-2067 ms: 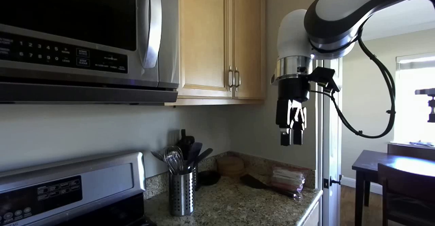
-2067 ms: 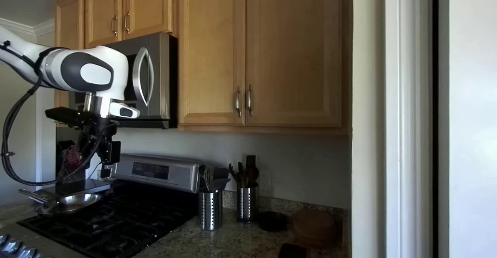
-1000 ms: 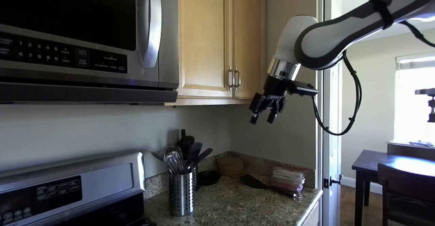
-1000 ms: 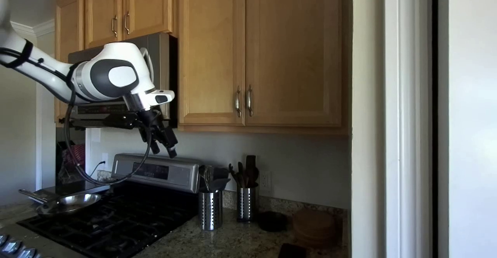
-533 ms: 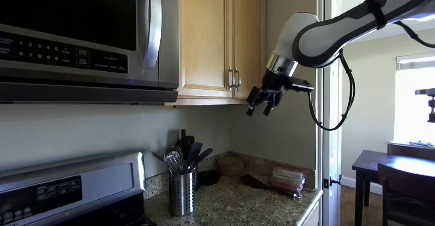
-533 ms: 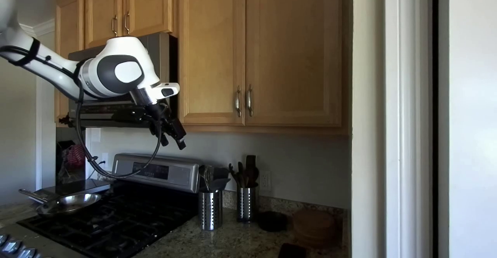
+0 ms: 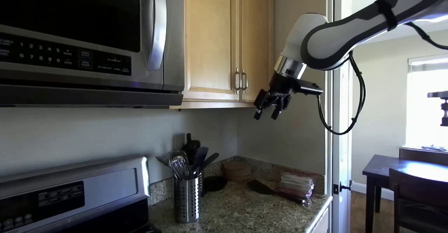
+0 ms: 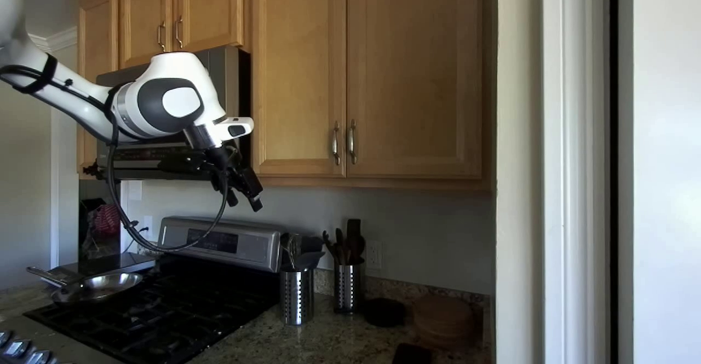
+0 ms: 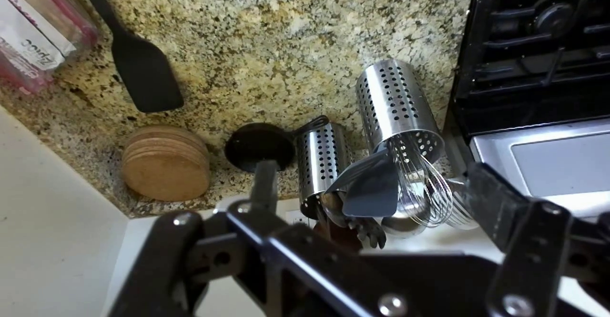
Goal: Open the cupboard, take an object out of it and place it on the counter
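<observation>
- Cupboard [image 7: 213,40]: both doors closed, bar handles [image 8: 352,142] paired at the seam; at 11 o'clock from the tool [image 7: 266,116] in an exterior view.
- Tool: fingers [image 9: 495,202] spread wide in the wrist view, gripping nothing; suspended above the counter [image 7: 241,210], depth gap to the cupboard indeterminable.
- Counter, wrist view: speckled granite shows at 12 o'clock, between the black spatula [image 9: 145,71] at 10 and the utensil holder [image 9: 395,100] at 2.
- Edges: stove [image 9: 538,102] borders the counter beyond the holder; in an exterior view, the free edge [image 7: 320,213] lies at 5 o'clock from the tool.
- Microwave [image 7: 91,45], 10 o'clock from the tool: keypad digits and "STOP CLEAR" legible.
- Plastic bag [image 9: 43,35], wrist view, 10 o'clock: "Ziploc", inverted.
</observation>
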Robot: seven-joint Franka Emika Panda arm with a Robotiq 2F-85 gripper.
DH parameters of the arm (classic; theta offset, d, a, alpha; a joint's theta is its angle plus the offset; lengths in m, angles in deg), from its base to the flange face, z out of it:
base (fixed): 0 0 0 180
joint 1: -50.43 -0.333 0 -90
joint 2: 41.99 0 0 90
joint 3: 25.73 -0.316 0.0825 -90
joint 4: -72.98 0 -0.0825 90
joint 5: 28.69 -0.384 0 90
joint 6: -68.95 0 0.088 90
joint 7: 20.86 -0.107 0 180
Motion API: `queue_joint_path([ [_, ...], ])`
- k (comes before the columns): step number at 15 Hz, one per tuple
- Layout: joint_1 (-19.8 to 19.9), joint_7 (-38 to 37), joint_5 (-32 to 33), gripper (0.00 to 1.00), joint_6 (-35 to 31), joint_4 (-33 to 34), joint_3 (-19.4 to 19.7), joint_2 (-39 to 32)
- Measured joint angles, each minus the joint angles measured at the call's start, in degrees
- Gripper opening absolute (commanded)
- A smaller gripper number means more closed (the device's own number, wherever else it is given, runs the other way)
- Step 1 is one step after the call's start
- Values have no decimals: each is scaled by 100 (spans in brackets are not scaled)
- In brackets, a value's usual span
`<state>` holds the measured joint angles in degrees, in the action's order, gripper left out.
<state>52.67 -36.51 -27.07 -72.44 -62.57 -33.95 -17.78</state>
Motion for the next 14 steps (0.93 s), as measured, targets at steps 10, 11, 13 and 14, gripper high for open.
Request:
queue_joint_path([
  [10, 225, 40, 644, 100, -729, 684, 98, -442],
  [11, 238, 109, 651, 100, -870, 772, 157, -535],
  [13, 249, 290, 657, 100, -1152, 970, 309, -736],
  [14, 251, 405, 657, 100, -1252, 1080, 390, -826],
])
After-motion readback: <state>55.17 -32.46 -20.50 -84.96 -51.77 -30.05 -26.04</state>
